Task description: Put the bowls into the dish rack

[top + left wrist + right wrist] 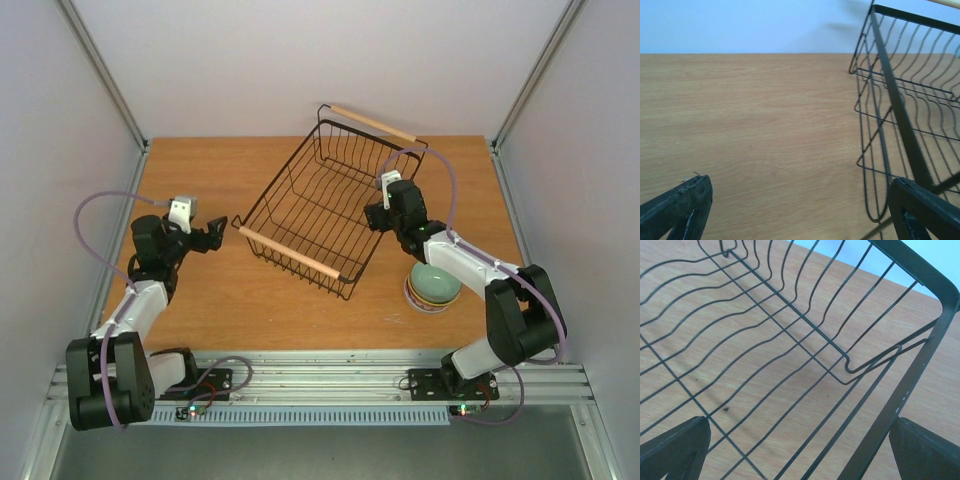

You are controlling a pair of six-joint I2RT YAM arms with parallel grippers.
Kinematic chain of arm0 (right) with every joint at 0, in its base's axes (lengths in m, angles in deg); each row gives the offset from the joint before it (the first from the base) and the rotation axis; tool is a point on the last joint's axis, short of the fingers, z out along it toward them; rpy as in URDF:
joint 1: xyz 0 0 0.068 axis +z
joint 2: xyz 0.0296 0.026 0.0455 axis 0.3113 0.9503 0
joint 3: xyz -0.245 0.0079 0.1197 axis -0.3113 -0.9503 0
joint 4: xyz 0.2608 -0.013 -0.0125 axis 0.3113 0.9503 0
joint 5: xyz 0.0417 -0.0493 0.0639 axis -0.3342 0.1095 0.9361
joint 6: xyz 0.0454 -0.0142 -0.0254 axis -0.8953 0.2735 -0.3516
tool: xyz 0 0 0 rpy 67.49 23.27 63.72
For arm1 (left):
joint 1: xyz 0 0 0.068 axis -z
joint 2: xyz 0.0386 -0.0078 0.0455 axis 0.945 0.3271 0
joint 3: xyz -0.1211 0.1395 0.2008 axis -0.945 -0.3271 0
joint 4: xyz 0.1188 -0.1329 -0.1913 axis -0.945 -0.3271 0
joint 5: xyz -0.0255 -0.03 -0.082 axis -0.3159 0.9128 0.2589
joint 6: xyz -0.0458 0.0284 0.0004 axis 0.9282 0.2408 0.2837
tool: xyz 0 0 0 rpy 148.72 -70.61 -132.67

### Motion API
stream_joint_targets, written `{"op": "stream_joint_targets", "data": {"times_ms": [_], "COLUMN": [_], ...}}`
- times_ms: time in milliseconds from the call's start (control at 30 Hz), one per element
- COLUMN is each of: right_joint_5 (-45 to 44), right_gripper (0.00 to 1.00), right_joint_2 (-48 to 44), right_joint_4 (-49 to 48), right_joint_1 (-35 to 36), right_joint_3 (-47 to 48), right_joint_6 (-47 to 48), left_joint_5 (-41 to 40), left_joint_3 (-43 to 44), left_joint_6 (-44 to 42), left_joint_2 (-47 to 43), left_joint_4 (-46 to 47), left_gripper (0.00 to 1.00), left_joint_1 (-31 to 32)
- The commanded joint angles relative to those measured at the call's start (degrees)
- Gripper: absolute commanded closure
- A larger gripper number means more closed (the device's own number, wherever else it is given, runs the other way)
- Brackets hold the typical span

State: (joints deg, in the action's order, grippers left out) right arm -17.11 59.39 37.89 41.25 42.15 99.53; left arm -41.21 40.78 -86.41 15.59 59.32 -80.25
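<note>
The dish rack holds nothing yet, the right gripper and left gripper stand wide and empty, so next is grasping the dish rack

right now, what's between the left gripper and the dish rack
Only bare table lies between the left gripper and the dish rack, seen in the top view.

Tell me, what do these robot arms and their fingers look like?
The left arm and right arm are both slim white tubes joined by chunky black joints. A lilac cable loops along each. The fingers are flat, dark and matte.
</note>
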Motion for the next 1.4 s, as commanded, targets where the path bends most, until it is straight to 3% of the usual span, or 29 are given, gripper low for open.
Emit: {"op": "stream_joint_targets", "data": {"times_ms": [0,133,333,400,500,700,900,1133,1367], "right_joint_5": [2.9,0.5,-5.9,-12.1,-20.5,-11.8,-1.6,-0.4,0.8], "right_gripper": [0.01,0.01,0.02,0.03,0.06,0.06,0.06,0.06,0.05], "right_joint_2": [-3.2,-5.9,-13.5,-13.8,-9.5,1.5,13.2,16.4,17.4], "right_joint_4": [2.8,6.0,7.9,12.7,28.0,34.5,32.8,30.2,28.1], "right_joint_1": [0.4,-0.1,-3.0,-4.8,-8.8,-16.4,-16.4,-14.8,-12.4], "right_joint_3": [2.0,4.6,5.4,7.8,15.2,19.7,21.9,20.7,22.2], "right_joint_6": [-2.7,-8.5,-18.2,-23.2,-30.4,-34.0,-36.8,-36.3,-33.4], "left_joint_5": [-5.8,-5.6,-4.2,-5.6,-7.3,-6.5,-3.6,0.8,6.4], "left_joint_3": [1.0,3.3,7.8,9.1,11.2,11.6,10.9,10.4,13.8], "left_joint_6": [0.8,2.8,2.8,2.3,1.5,-0.5,-1.4,-2.9,-8.4], "left_joint_2": [1.5,5.6,12.9,15.4,17.9,18.3,17.5,16.9,19.3], "left_joint_4": [5.2,2.8,-2.2,-3.3,-5.3,-5.9,-6.8,-8.6,-19.7], "left_gripper": [0.04,0.05,0.16,0.17,0.18,0.19,0.19,0.19,0.25], "left_joint_1": [-0.3,-0.3,1.7,3.5,6.3,8.4,8.4,8.7,12.3]}}
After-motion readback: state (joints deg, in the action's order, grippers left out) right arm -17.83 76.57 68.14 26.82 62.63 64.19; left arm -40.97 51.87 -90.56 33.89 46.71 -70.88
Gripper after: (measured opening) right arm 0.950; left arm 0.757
